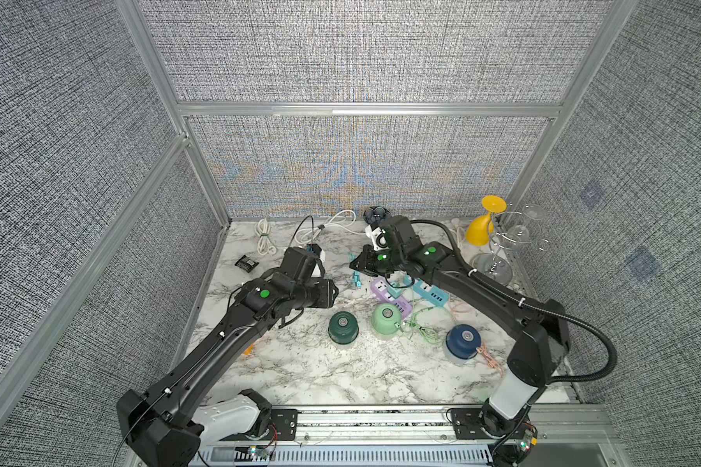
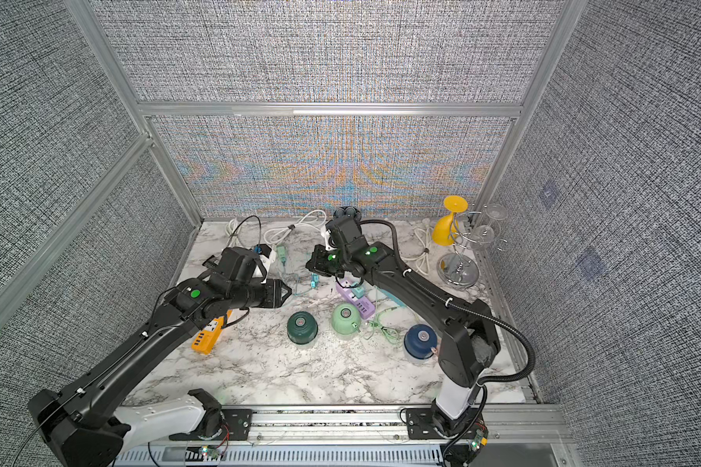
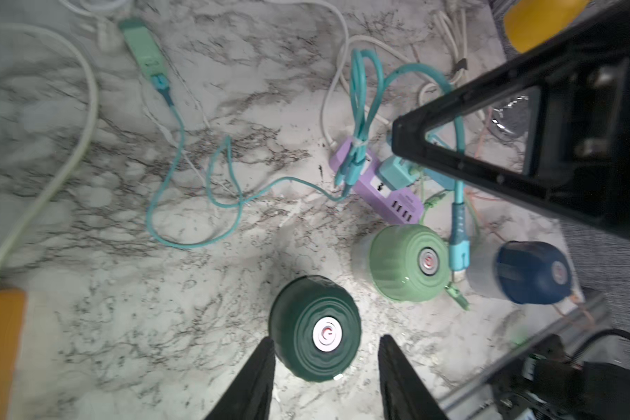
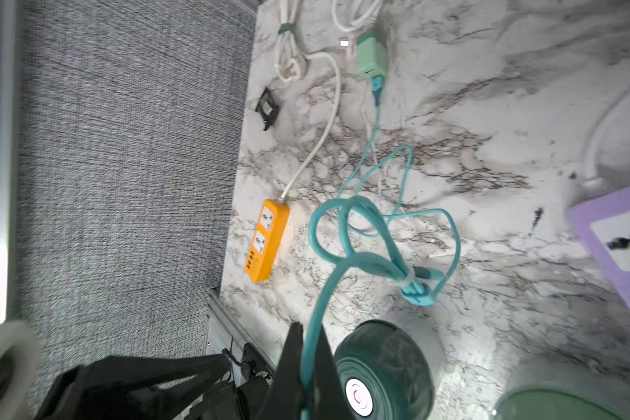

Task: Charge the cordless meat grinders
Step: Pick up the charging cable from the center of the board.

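Three cordless meat grinders stand in a row on the marble table: dark green (image 1: pixel 343 325) (image 2: pixel 301 325), mint green (image 1: pixel 386 317) (image 2: pixel 345 317) and navy blue (image 1: pixel 464 339) (image 2: pixel 419 339). My left gripper (image 1: pixel 332 293) (image 3: pixel 326 337) hovers open above the dark green grinder (image 3: pixel 315 332), which shows between its fingers with a gap on each side. My right gripper (image 1: pixel 355 263) (image 4: pixel 308 327) is shut on a teal cable (image 4: pixel 364 262) (image 3: pixel 360 109). A tied bundle of that cable hangs below it. The cable's other end sits in a mint charger plug (image 3: pixel 144 51).
A purple power strip (image 1: pixel 389 295) and a blue one (image 1: pixel 432 293) lie behind the mint grinder, among thin green and pink cables. An orange strip (image 2: pixel 209 337) lies under my left arm. White cords (image 1: pixel 264 238), a yellow glass (image 1: pixel 482 226) and a glass rack (image 1: pixel 498 258) stand at the back.
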You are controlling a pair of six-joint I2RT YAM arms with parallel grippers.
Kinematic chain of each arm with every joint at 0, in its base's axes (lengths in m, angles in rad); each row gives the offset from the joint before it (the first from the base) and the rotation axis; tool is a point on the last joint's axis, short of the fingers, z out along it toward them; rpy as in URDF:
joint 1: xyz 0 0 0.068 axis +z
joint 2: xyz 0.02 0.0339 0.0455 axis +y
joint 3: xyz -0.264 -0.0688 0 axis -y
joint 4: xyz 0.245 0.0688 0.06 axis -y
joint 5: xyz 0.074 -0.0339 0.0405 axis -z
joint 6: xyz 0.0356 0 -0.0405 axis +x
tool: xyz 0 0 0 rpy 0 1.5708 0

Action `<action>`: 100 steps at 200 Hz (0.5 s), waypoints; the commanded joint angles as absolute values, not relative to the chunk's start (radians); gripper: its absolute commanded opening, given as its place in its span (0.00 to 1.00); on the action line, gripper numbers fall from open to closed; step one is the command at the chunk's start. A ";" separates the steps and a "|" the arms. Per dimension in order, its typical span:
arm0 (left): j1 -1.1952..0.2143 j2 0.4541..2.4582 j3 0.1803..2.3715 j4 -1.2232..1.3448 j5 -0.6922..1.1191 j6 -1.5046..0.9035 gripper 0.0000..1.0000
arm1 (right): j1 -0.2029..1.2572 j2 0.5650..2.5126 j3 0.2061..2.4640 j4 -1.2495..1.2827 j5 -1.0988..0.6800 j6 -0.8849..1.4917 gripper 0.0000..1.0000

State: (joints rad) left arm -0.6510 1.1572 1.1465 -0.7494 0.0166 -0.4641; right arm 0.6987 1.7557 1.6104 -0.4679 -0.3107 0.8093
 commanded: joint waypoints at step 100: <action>-0.821 1.226 1.056 -0.369 -0.256 -0.364 0.54 | 0.752 1.912 1.772 -0.503 -0.220 0.951 0.00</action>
State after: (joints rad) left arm -0.8089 1.1965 1.0382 -0.4423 -0.2375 -0.3744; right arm 0.7494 1.9087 1.7687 -0.5110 -0.2333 0.9230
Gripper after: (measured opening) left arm 0.541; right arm 0.050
